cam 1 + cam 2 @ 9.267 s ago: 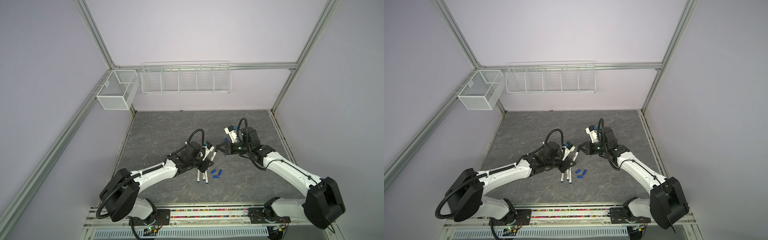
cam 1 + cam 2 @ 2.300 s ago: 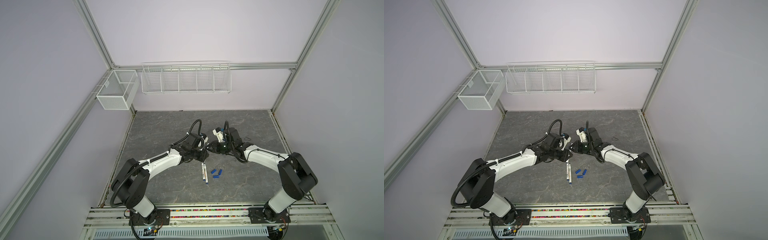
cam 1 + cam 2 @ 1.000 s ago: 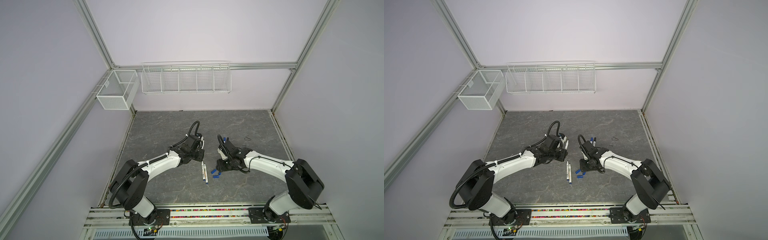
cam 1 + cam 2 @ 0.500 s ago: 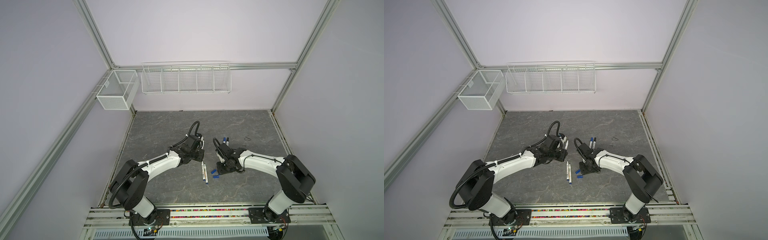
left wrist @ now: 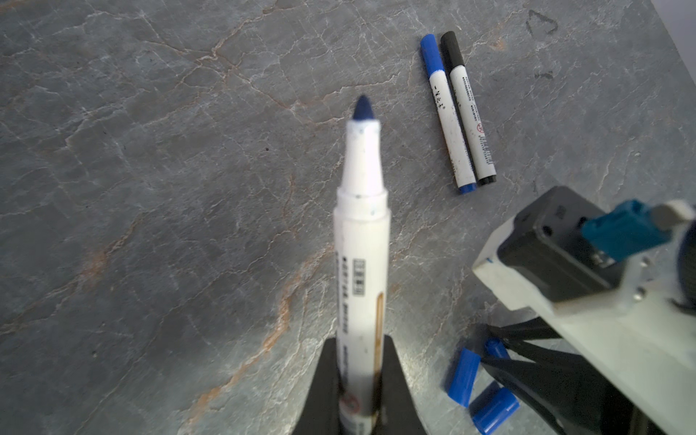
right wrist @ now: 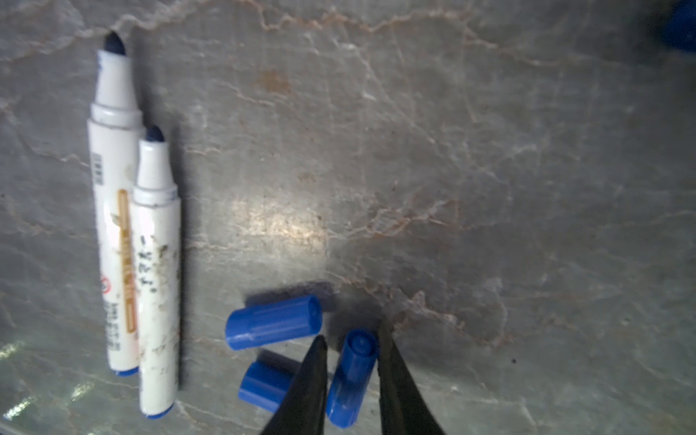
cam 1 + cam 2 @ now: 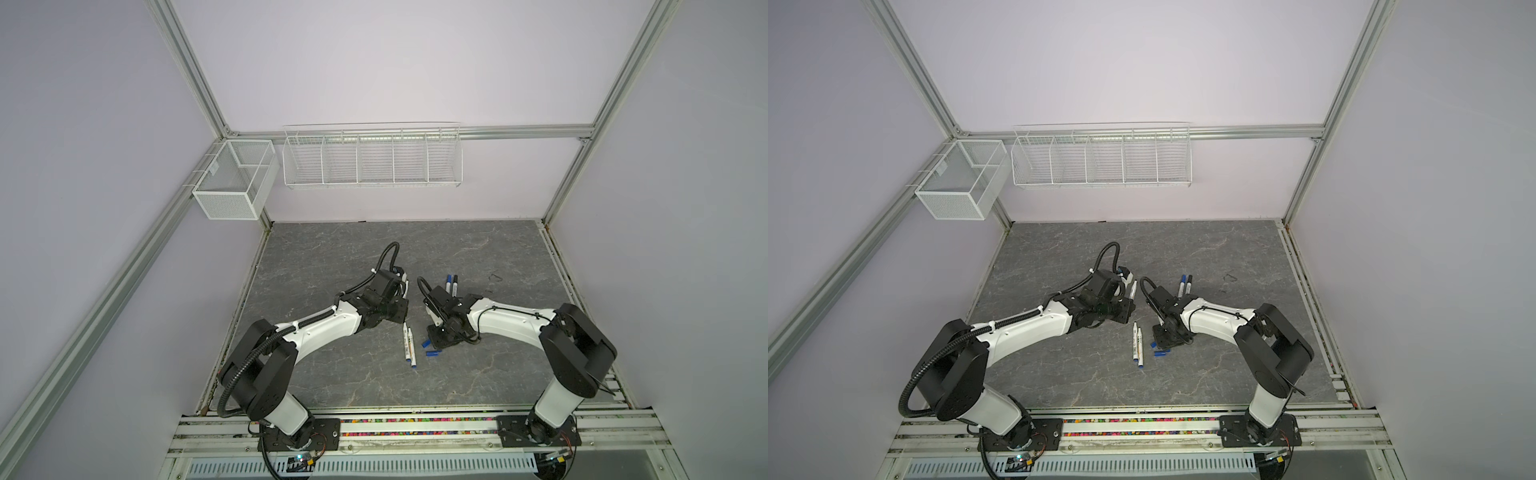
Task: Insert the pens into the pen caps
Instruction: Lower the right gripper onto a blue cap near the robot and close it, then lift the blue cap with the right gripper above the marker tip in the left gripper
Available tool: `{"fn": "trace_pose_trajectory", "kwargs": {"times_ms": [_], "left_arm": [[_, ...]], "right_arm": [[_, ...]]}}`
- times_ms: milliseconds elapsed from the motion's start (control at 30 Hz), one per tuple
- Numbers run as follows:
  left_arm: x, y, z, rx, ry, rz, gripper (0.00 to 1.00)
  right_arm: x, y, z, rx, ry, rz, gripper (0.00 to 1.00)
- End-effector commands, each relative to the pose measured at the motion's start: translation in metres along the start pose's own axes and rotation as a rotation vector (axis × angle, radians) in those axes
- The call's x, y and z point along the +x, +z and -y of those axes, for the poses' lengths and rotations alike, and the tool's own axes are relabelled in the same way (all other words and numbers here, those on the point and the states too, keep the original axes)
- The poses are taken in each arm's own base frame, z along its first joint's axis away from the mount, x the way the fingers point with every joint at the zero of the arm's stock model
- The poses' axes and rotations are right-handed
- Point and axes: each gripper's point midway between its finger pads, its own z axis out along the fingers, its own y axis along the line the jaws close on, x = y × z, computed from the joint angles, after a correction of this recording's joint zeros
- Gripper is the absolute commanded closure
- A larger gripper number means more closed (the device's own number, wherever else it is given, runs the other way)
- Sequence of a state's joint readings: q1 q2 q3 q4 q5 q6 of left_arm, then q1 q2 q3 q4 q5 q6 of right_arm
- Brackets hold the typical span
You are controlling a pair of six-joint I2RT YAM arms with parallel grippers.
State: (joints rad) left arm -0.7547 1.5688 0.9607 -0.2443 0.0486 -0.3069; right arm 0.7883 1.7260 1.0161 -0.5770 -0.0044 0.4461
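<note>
The left claw (image 5: 359,344) is pressed together on a pen (image 5: 361,241), pinching the barrel low down. Most of the barrel and the bare dark-blue nib stick straight out past its tips, clear of the table (image 5: 150,188).

The right claw (image 6: 352,337) points down at the table. A blue cap (image 6: 350,380) lies between its fingers (image 6: 309,380), one finger close on each side; whether they pinch it I cannot tell.

Just beside that claw, on the side toward the left arm, lie two more blue caps. The near cap (image 6: 263,386) is partly hidden behind a finger, and the far cap (image 6: 273,325) lies just off a fingertip. Further out on the same side, two uncapped pens rest side by side and touching, nibs the same way: the inner pen (image 6: 156,271) and the outer pen (image 6: 113,226).

Ahead of the left claw and off toward the right arm, a blue-capped pen (image 5: 446,113) and a black-capped pen (image 5: 470,113) lie flat, touching along their length.
</note>
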Motion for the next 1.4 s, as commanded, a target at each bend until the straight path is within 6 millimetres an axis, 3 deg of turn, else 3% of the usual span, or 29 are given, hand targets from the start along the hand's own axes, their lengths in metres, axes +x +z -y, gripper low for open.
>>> {"fn": "trace_pose_trajectory", "kwargs": {"times_ms": [0, 233, 400, 533, 633, 933, 1100, 1167, 1367], "left_arm": [[0.002, -0.002, -0.003, -0.014, -0.014, 0.000, 1.00], [0.003, -0.002, 0.003, 0.018, 0.004, -0.007, 1.00], [0.005, -0.001, 0.020, 0.057, 0.068, -0.014, 1.00], [0.013, -0.001, 0.051, 0.143, 0.184, -0.041, 1.00], [0.019, -0.002, 0.070, 0.201, 0.250, -0.063, 1.00], [0.027, -0.007, 0.087, 0.278, 0.302, -0.081, 1.00], [0.027, -0.007, 0.089, 0.288, 0.308, -0.084, 1.00], [0.027, -0.007, 0.090, 0.291, 0.310, -0.083, 1.00], [0.028, -0.007, 0.090, 0.287, 0.309, -0.086, 1.00]], "right_arm": [[0.006, 0.004, -0.005, -0.007, -0.026, -0.035, 0.79], [-0.007, -0.013, -0.002, -0.006, -0.016, 0.053, 0.85], [-0.038, -0.052, 0.006, -0.081, 0.086, 0.247, 0.88], [-0.071, -0.092, 0.008, -0.252, 0.214, 0.451, 0.88], [-0.082, -0.107, 0.014, -0.338, 0.279, 0.546, 0.88], [-0.115, -0.159, 0.025, -0.412, 0.298, 0.750, 0.88], [-0.121, -0.159, 0.019, -0.409, 0.243, 0.728, 0.88], [-0.129, -0.168, 0.014, -0.425, 0.227, 0.744, 0.88], [-0.132, -0.161, 0.013, -0.427, 0.225, 0.727, 0.88]]}}
